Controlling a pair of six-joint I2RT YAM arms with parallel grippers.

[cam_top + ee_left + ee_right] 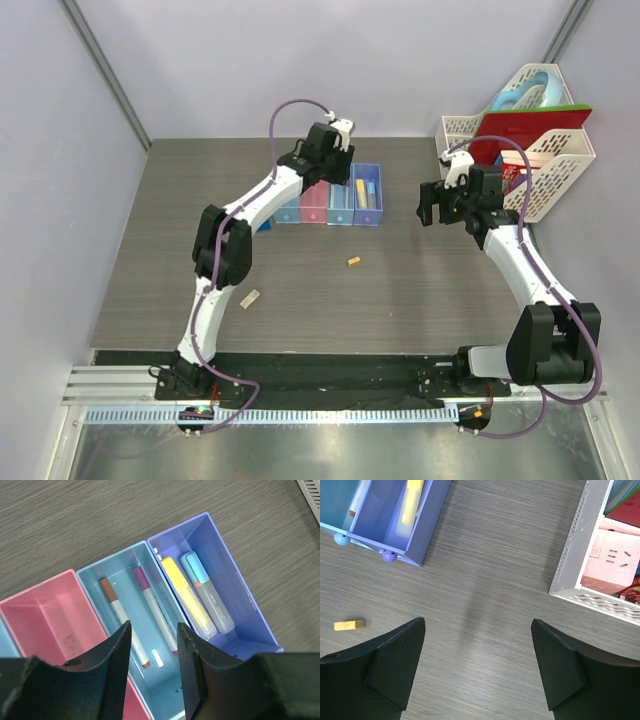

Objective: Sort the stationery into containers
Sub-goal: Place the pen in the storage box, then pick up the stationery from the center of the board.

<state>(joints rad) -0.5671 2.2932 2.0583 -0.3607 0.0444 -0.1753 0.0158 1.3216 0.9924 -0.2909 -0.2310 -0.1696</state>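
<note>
1. Beige eraser lay loose on the table, nearest the arm bases, just beside the left arm.
2. Tan eraser sat further in, mid-table, apart from the bins.
3. Right gripper hovered over bare table, jaws spread wide, nothing between them (tan eraser off to one side in its wrist view).
4. Left gripper hung over the bin row, jaws parted by a narrow gap, holding nothing.
5. Light blue bin held two white pens. Purple bin next to it held the yellow highlighter and blue-capped marker, side by side.
6. White lattice basket stood at the far right, red folder in it.
</note>
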